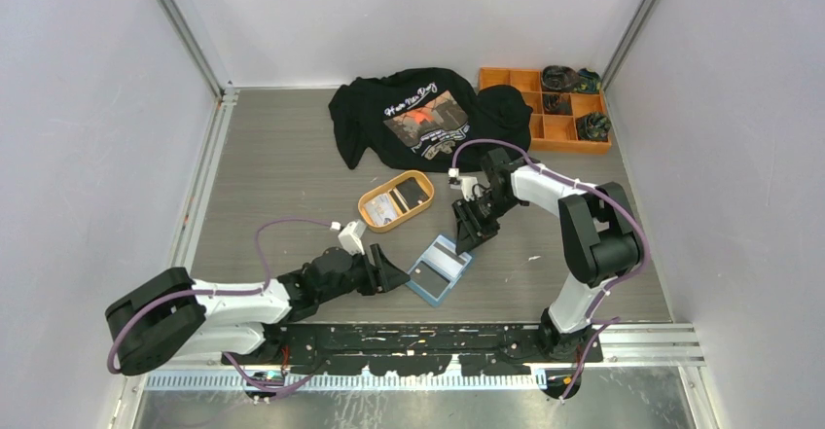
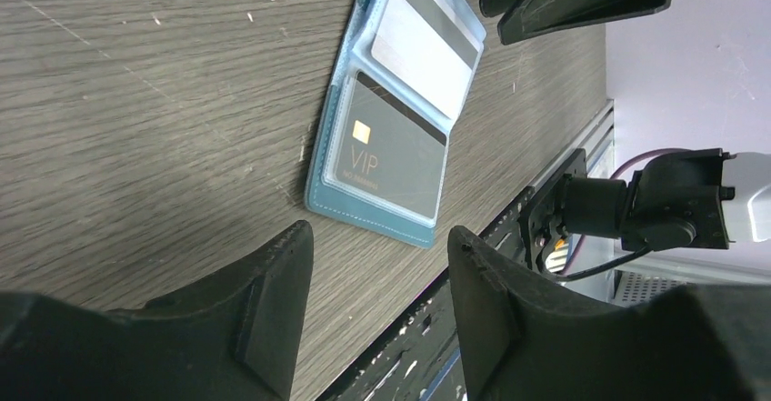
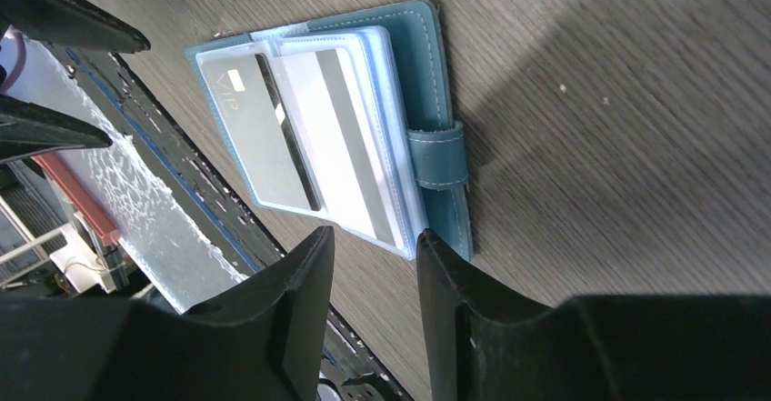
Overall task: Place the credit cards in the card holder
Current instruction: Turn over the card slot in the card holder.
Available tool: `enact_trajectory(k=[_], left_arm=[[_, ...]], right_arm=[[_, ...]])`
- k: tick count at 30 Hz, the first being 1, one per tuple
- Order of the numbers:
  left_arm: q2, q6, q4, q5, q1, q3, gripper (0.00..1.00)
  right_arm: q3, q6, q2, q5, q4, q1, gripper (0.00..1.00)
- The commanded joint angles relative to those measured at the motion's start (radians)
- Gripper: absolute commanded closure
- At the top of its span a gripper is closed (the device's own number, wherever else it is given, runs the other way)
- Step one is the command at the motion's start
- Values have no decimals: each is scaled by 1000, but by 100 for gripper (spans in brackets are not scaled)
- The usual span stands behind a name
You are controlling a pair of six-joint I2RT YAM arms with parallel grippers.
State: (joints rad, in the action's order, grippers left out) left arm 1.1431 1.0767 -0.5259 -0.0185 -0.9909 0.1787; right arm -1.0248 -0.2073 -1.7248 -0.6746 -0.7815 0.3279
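Observation:
The teal card holder (image 1: 440, 269) lies open on the table between my grippers. A black VIP card (image 2: 391, 155) sits in its near pocket. A white card with a grey stripe (image 2: 427, 42) sits in the pocket beyond it. Both cards show in the right wrist view, black (image 3: 255, 133) and white (image 3: 341, 137), beside the holder's snap tab (image 3: 436, 155). My left gripper (image 1: 389, 271) is open and empty, just left of the holder. My right gripper (image 1: 472, 234) is open and empty at the holder's far edge. A white card (image 1: 382, 205) and a dark card (image 1: 412, 192) lie in the orange oval tray (image 1: 370, 217).
A black printed T-shirt (image 1: 418, 118) lies at the back. An orange compartment box (image 1: 559, 135) with dark items stands at the back right. A black rail (image 1: 428, 337) runs along the near table edge, close to the holder.

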Motion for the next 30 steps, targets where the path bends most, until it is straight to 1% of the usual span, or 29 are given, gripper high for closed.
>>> enact_trajectory(k=[1,11,20,24,30], left_arm=[[32,40,-10,-19,-11,57,45],[49,60,110,-36,-20,107,48],[94,65,112,-20,-26,130,49],[104,66,116,-19,-26,136,49],[112,65,118,-15,-25,143,50]], right_arm=[[-40,-12,-7,16,-18,1,56],[-48,-18,-25,-11,-39,1,57],[-54,-14,-33,-39,-55,1,58],[-55,-9,-36,-29,-55,2,58],[-50,9,-32,24,-40,2,58]])
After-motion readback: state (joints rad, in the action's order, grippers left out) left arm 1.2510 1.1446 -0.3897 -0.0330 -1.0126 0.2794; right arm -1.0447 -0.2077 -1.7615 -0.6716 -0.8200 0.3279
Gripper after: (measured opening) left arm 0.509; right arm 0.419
